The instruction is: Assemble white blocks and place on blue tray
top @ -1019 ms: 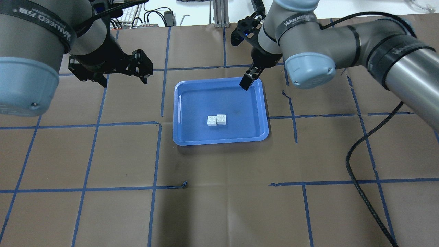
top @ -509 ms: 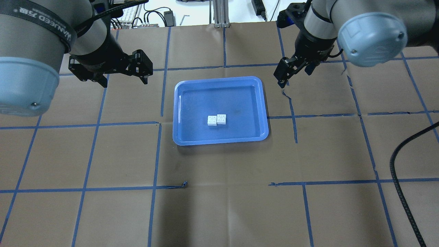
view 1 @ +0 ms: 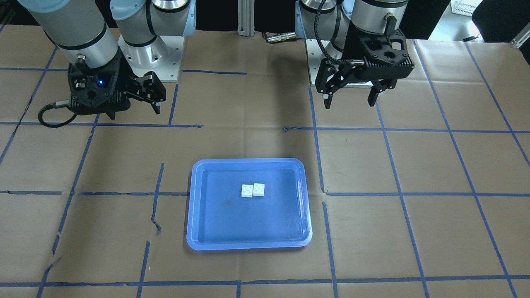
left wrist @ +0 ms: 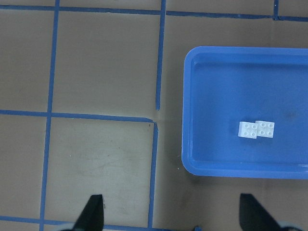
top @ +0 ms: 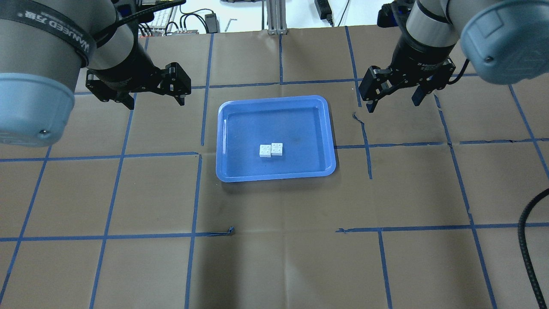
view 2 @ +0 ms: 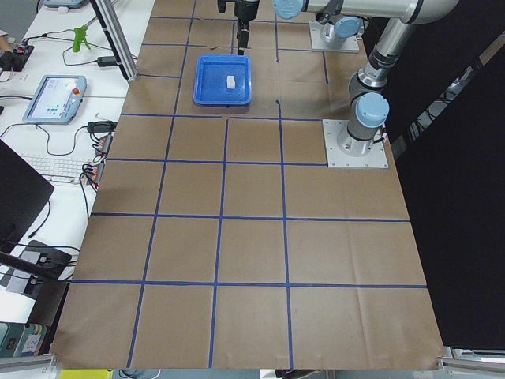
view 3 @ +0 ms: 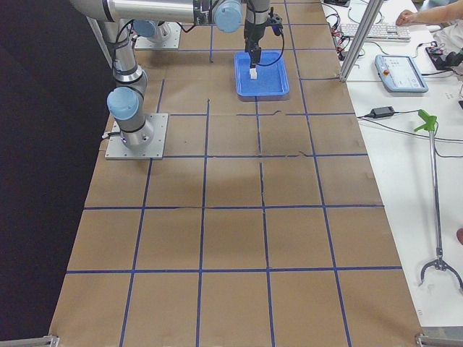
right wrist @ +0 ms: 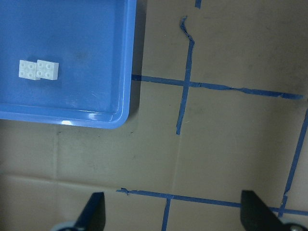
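Note:
Two white blocks [top: 265, 150] [top: 277, 148] lie touching, slightly offset, near the middle of the blue tray [top: 274, 99]. I cannot tell whether they are joined. They also show in the front view [view 1: 247, 191], the left wrist view [left wrist: 249, 130] and the right wrist view [right wrist: 47, 69]. My left gripper [top: 156, 102] is open and empty, above the paper left of the tray's far left corner. My right gripper [top: 393, 105] is open and empty, above the paper right of the tray's far right corner. In the front view the tray [view 1: 248, 244] lies between both grippers, nearer the camera.
Brown paper with a blue tape grid [top: 195, 193] covers the table. A black cable [top: 527, 240] hangs at the right. A keyboard and cables [top: 171, 19] and an aluminium post [top: 274, 17] lie beyond the far edge.
My right gripper has moved right, from over the tray's far right corner to the paper beside the tray, and has turned. My left arm and the blocks have not moved.

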